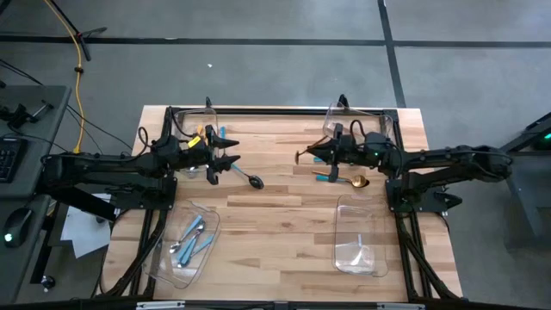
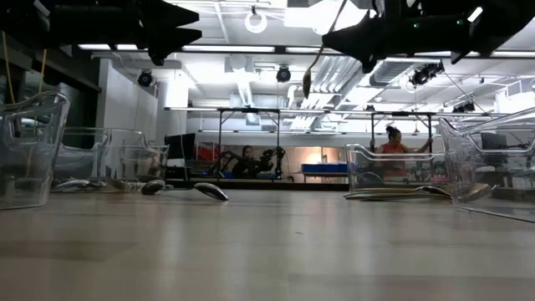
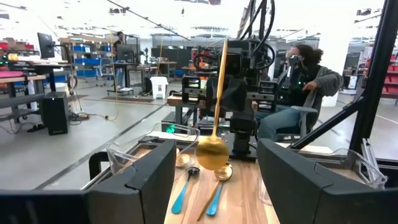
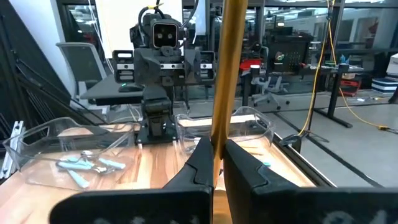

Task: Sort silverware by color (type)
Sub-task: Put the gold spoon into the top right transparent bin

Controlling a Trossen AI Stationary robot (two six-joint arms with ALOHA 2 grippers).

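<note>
Right hand [image 1: 308, 155], at 1 o'clock on the worktop [image 1: 284, 232], is clamped on a gold spoon [image 3: 216, 124], lifted for binning. Left hand [image 1: 234, 162], at 11 o'clock, waits with fingers apart.

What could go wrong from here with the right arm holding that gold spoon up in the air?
1. The right gripper pinches the gold spoon on its thin handle, bowl hanging down; it could swivel or slip out.
2. The spoon hangs above loose cutlery, a gold spoon and a teal-handled piece; a drop could scatter them.
3. The open left gripper faces it closely; the arms could clash.
</note>
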